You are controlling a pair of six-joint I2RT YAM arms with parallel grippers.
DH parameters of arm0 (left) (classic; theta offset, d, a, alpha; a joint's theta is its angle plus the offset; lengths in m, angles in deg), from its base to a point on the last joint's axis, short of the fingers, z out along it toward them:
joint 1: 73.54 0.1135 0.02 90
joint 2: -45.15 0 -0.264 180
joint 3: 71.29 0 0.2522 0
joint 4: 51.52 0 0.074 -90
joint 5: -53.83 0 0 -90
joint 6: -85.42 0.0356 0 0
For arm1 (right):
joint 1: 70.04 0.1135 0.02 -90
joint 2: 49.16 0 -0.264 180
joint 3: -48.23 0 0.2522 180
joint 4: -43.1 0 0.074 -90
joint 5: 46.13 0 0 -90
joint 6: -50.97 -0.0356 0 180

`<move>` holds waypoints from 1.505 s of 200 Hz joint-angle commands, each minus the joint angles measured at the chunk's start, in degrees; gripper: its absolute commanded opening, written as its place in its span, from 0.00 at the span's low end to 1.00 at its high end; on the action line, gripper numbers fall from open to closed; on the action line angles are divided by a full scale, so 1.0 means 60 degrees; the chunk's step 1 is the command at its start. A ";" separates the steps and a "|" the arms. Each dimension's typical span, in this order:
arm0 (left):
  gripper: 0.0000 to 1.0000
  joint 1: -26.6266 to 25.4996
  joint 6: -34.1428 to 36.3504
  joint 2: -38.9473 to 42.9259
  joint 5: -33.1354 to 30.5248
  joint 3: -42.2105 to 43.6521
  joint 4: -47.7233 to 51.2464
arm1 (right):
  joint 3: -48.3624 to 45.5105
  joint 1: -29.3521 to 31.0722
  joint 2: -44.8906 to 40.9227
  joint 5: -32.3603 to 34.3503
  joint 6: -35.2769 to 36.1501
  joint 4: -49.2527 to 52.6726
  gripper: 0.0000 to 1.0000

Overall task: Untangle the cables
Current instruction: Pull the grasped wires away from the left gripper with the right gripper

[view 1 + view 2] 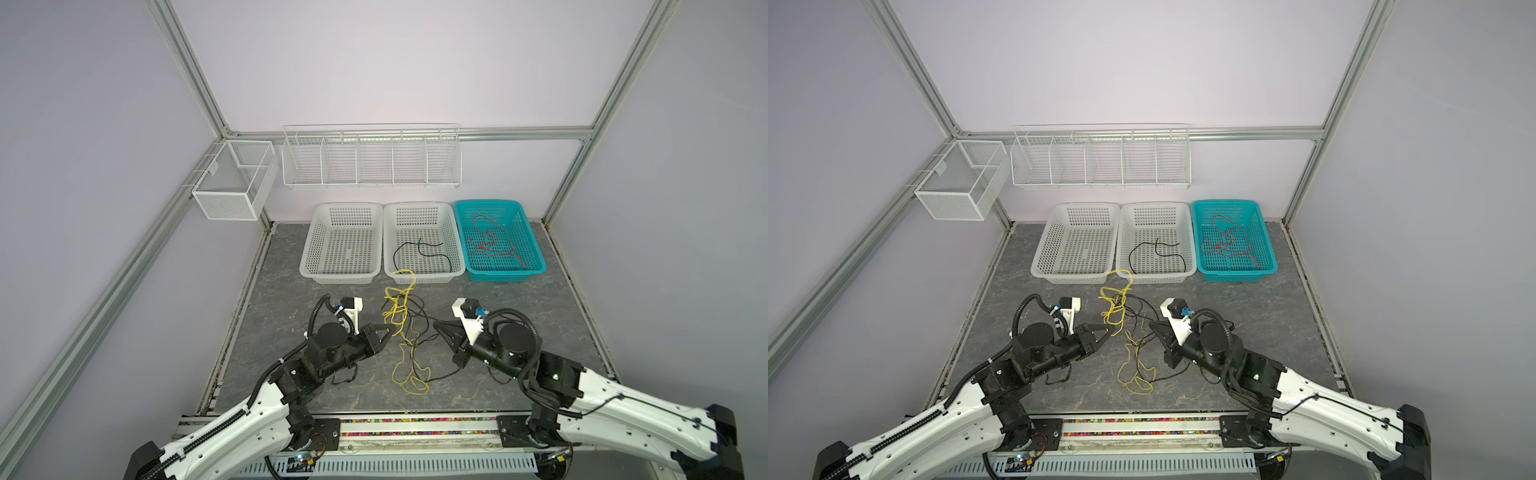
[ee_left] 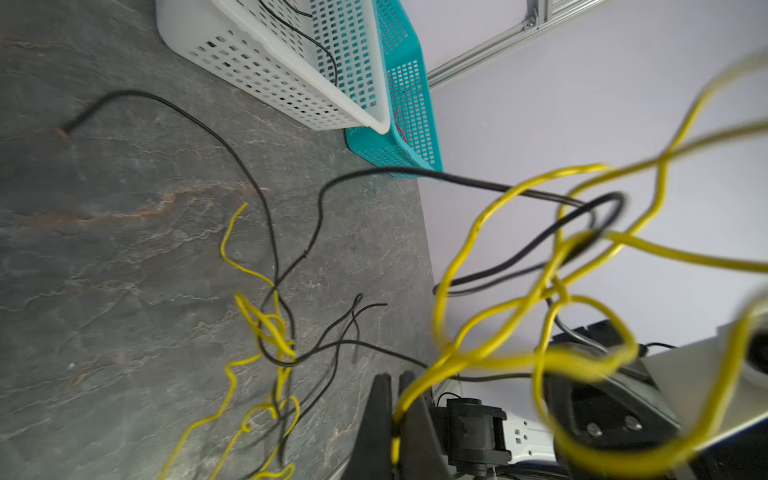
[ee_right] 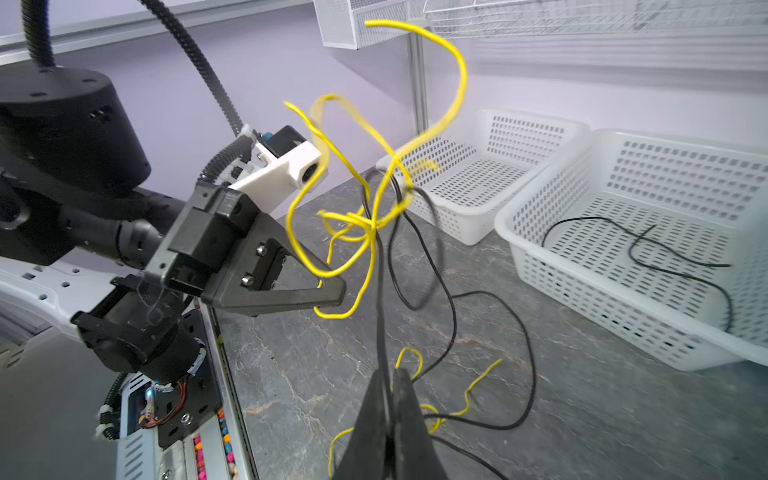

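Three perforated plastic baskets stand in a row at the far side of the tabletop (image 1: 519, 324): the left white basket (image 1: 348, 205), the middle white basket (image 1: 417, 204) and the teal basket (image 1: 486, 202) on the right. A loose black cable (image 1: 432, 255) lies curled on the floor of the middle basket. Red cable (image 1: 489, 241) lies looped in the teal basket; how many red strands there are cannot be told. A wire rack (image 1: 370, 160) hangs on the far wall and a mesh box (image 1: 235, 178) on the left wall. The tangle sits near the baskets, between the two arms. The left gripper (image 3: 332, 291) is pressed together on the yellow cable (image 1: 395, 309), whose loops are lifted off the surface. The right gripper (image 3: 388, 415) is pinched on the tangled black cable (image 3: 379, 299), which runs up from its fingers into the yellow loops. The lower parts of both cables trail on the tabletop. In both top views the dark fingers hide each point of grip. A raised yellow strand overlaps the middle basket's near rim there, and contact cannot be judged. In the left wrist view the nearest yellow loops are blurred. The crossings within the knot are hard to make out.
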 commanded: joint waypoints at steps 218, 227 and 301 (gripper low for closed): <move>0.00 0.1909 0.2009 -0.1017 -0.0609 0.0518 0.2822 | 0.4267 -0.0627 -0.2873 0.5530 -0.0446 0.5446 0.06; 0.00 0.1942 0.2035 -0.1125 -0.0552 0.0600 0.2698 | 0.4347 -0.0633 -0.2921 0.5442 -0.0415 0.5271 0.06; 0.00 0.1987 0.2202 -0.2155 -0.0475 0.0866 0.1899 | 0.6417 -0.0623 -0.1517 0.3719 -0.0318 0.5400 0.06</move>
